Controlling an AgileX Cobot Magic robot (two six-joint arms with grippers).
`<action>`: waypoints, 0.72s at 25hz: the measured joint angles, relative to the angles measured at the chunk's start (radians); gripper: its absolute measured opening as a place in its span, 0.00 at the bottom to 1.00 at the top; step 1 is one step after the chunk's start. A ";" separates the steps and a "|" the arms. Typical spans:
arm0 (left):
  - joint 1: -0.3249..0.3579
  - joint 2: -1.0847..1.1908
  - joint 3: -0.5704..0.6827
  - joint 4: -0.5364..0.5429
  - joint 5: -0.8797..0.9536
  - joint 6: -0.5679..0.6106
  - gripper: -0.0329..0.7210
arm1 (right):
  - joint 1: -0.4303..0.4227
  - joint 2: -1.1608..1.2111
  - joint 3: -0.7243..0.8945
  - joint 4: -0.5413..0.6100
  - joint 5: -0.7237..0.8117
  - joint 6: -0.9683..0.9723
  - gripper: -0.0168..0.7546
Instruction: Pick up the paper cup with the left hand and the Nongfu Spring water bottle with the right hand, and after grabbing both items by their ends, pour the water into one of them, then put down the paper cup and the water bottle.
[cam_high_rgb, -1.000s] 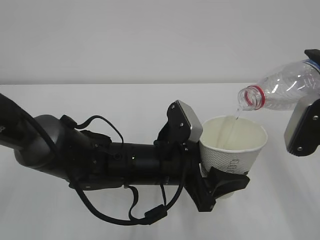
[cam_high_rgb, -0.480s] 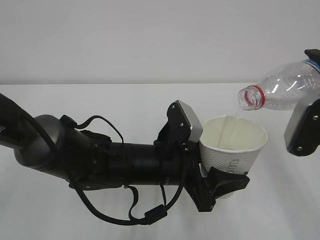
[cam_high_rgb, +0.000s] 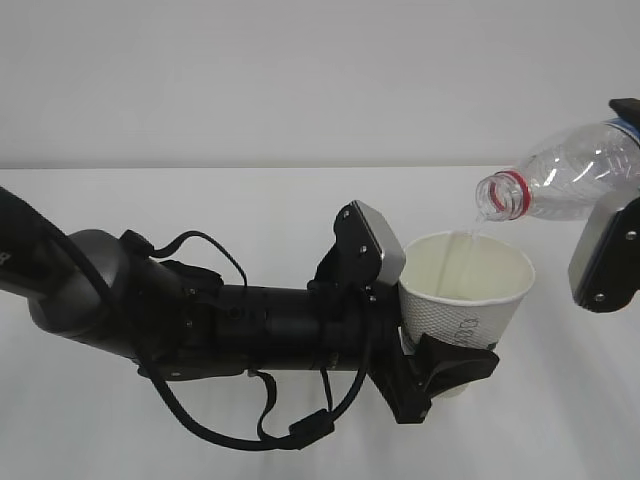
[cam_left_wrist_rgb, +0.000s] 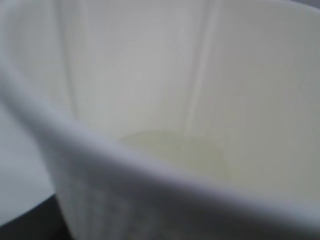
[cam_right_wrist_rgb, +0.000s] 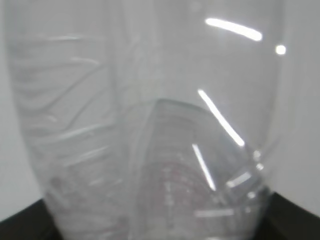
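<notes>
- Exterior view: the left tool (cam_high_rgb: 432, 352), a black gripper on a thick black arm with looping black cables and a grey square plate, reaches in from the left and holds the small white tapered paper cup (cam_high_rgb: 466, 292) by its lower part, its black fingers closed around the cup's base
- The cup stands upright above the white tabletop (cam_high_rgb: 250, 210), its rolled rim open upward and grey vertical print on the side facing the camera
- The clear ribbed plastic water bottle (cam_high_rgb: 560, 180) with a red neck ring and no cap lies tilted at upper right, mouth pointing down-left, just above and to the right of the cup's rim
- A thin stream of clear water (cam_high_rgb: 470, 236) runs from the bottle mouth down into the cup
- The right tool (cam_high_rgb: 612, 240), black with a grey flat plate, sits at the right edge around the bottle's far end; only part of it shows, with the bottle held in it
- Left wrist view: the paper cup (cam_left_wrist_rgb: 150, 100) fills the picture, blurred, with its rim crossing the foreground; a thin line of water (cam_left_wrist_rgb: 197, 90) falls along the inner wall to a small pool (cam_left_wrist_rgb: 175, 152) at the bottom; the tool's fingers are hardly seen
- Right wrist view: the clear ribbed bottle (cam_right_wrist_rgb: 150, 125) fills the picture close up, with bright glints on its plastic; only dark edges show at the lower corners
</notes>
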 joint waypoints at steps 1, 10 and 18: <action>0.000 0.000 0.000 0.000 0.000 0.000 0.70 | 0.000 0.000 0.000 0.000 -0.002 0.000 0.66; 0.000 0.000 0.000 0.000 0.000 0.000 0.70 | 0.000 0.000 0.000 0.000 -0.002 0.000 0.66; 0.000 0.000 0.000 0.000 0.000 0.000 0.70 | 0.000 0.000 0.000 0.000 -0.002 -0.004 0.66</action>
